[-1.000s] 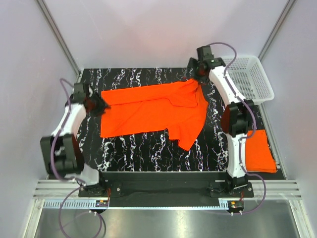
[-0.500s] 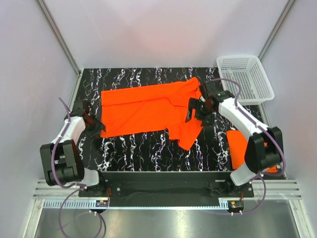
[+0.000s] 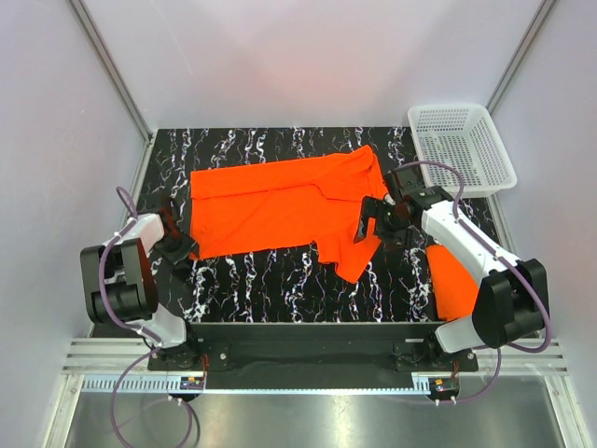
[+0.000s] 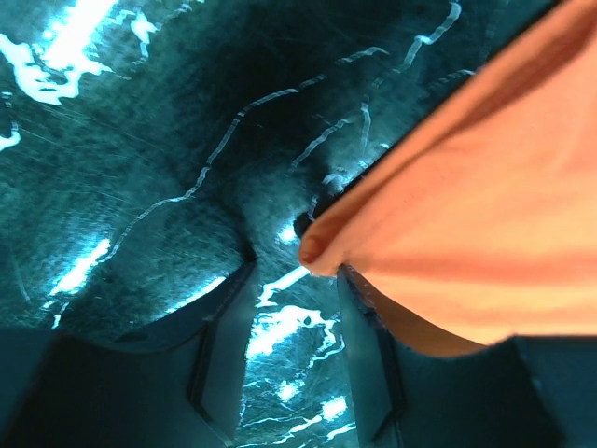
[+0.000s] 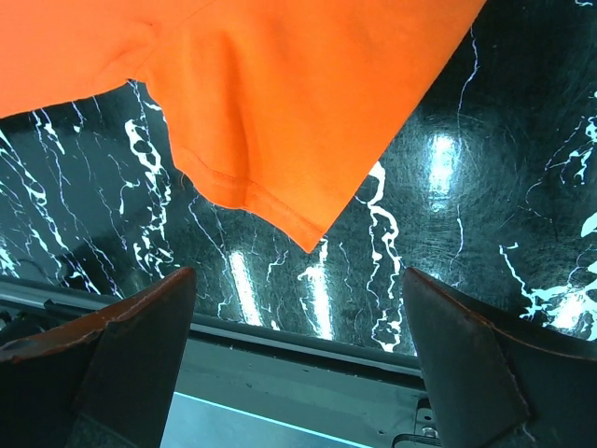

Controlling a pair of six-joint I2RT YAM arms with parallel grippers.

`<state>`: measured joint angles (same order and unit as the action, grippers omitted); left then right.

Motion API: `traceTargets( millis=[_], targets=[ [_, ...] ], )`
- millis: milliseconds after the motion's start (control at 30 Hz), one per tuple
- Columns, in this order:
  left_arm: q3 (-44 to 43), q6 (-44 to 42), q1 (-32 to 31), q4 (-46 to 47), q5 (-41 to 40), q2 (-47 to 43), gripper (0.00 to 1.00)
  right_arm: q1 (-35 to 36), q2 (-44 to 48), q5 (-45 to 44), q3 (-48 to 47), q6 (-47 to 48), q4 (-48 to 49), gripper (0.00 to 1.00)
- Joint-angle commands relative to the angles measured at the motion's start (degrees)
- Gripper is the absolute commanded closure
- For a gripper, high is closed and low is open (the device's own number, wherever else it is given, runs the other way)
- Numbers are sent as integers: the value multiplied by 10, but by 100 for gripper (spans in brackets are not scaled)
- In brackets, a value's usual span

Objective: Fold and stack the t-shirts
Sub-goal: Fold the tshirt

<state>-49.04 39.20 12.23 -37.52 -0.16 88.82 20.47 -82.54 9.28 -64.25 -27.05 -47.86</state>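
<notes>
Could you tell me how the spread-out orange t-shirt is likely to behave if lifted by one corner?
Probably floppy: the t-shirt lies flat with soft wrinkles and folds at one end, so it should drape, not hold shape. It looks thin, so likely light. Pushed, it may bunch on the glossy table rather than slide whole.

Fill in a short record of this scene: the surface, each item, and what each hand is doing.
Surface: black, white-veined marble-look table
Spread item: bright orange short-sleeved t-shirt, lying flat, folded in half lengthwise
Folded item: folded orange t-shirt, near right edge, partly hidden by the right arm
Container: white plastic mesh basket, far right corner
Left hand: open, at the spread shirt's near-left corner
Right hand: wide open, over the spread shirt's near-right corner, holding nothing
</notes>
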Motion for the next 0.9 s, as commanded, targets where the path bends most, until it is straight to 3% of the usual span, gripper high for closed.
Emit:
traceTargets(
  millis=[0,300,500,533,700,733,833,867],
  targets=[
    [-9,4,3,19,-25,20,55,-10,18,14,-1,-7,12,2],
    [-14,-5,7,39,-32,39,61,-26,9,31,20,-17,16,2],
    [-22,-25,8,55,-12,56,100,-77,5,63,66,-57,53,8],
    [-21,-37,6,57,-10,50,100,-86,8,78,85,-59,62,10],
    [6,-54,3,62,-3,8,100,-121,-9,107,120,-56,114,26],
    [19,-55,3,61,-1,-7,100,-121,-22,114,124,-56,123,38],
    [43,-55,3,61,21,-36,100,-121,-52,125,127,-70,158,59],
    [46,-55,3,61,31,-43,100,-121,-60,124,125,-72,169,60]
  ],
)
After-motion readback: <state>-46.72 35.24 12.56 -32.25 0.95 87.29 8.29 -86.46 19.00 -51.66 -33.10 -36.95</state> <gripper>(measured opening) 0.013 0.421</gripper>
